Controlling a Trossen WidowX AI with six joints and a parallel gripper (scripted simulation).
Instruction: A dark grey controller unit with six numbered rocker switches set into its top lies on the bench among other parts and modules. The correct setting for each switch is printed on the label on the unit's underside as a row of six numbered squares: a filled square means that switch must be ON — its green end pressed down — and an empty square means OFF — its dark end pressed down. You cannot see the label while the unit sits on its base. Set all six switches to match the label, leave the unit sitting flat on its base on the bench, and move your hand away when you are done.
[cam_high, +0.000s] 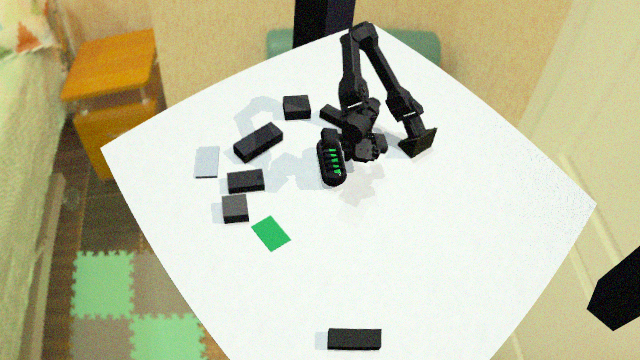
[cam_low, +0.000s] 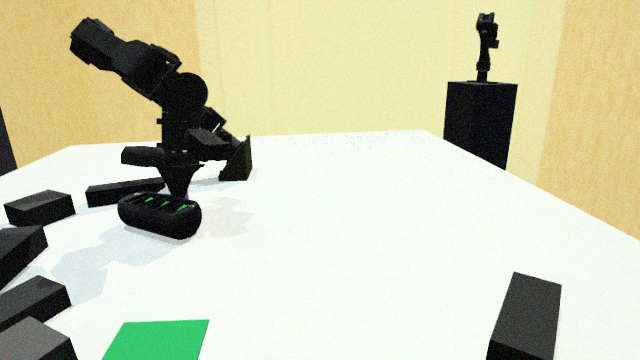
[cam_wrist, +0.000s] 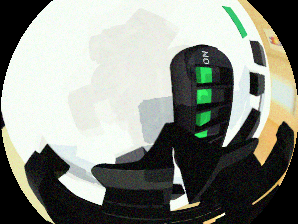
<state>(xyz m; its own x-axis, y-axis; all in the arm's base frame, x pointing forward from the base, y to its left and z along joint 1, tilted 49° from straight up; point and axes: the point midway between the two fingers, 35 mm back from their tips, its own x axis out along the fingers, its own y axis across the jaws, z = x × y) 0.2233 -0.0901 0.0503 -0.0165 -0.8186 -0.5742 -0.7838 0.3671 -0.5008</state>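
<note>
The dark grey controller unit (cam_high: 332, 161) (cam_low: 159, 216) (cam_wrist: 183, 107) sits on the bench (cam_high: 425, 240) (cam_low: 350, 260) with its switch side up. Green switch ends show along one side, next to the ON mark in the wrist view; the exact tilt of each rocker is hard to tell. My gripper (cam_low: 179, 195) (cam_wrist: 169, 126) is shut and empty. Its tips are low at the unit's long side and hide the near switches in the wrist view; whether they touch it is unclear. The underside label is hidden. I cannot tell whether the unit is slightly tilted.
Dark blocks (cam_high: 296, 107) (cam_high: 258, 142) (cam_high: 245, 181) (cam_high: 235, 209) stand beside the unit. A pale plate (cam_high: 207, 162) and a green sheet (cam_high: 270, 233) (cam_low: 157, 341) lie farther out. Another dark block (cam_high: 354, 339) (cam_low: 529, 312) is far off.
</note>
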